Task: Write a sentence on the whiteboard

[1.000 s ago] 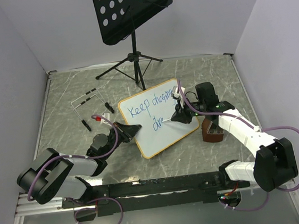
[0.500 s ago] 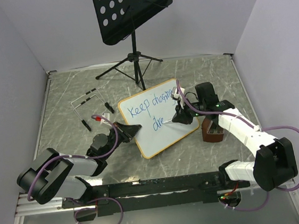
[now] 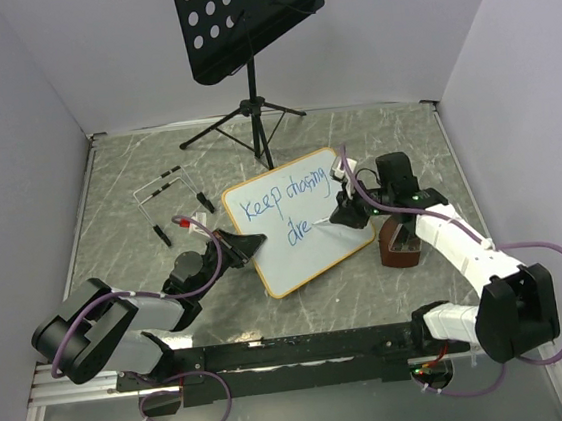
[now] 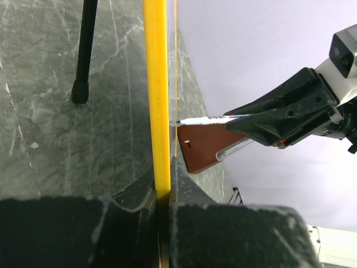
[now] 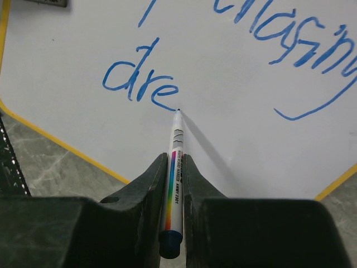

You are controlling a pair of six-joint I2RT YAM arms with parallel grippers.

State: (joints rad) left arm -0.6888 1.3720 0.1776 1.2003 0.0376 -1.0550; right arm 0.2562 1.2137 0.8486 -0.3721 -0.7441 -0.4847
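The whiteboard lies tilted on the table, its orange-yellow frame seen edge-on in the left wrist view. My left gripper is shut on the frame at the board's left edge. The sentence reads "Keep chasing" in blue, with "dre" on the line below. My right gripper is shut on a white marker with a rainbow stripe. The marker's tip touches the board right after the "e". The same marker shows beyond the board's edge.
A black perforated music stand rises at the back, its tripod feet just behind the board. A brown block sits right of the board, under my right arm. A wire rack with black feet stands to the left.
My right gripper has shifted slightly right with the marker, uncovering the end of "chasing". The left gripper and the board have not moved.
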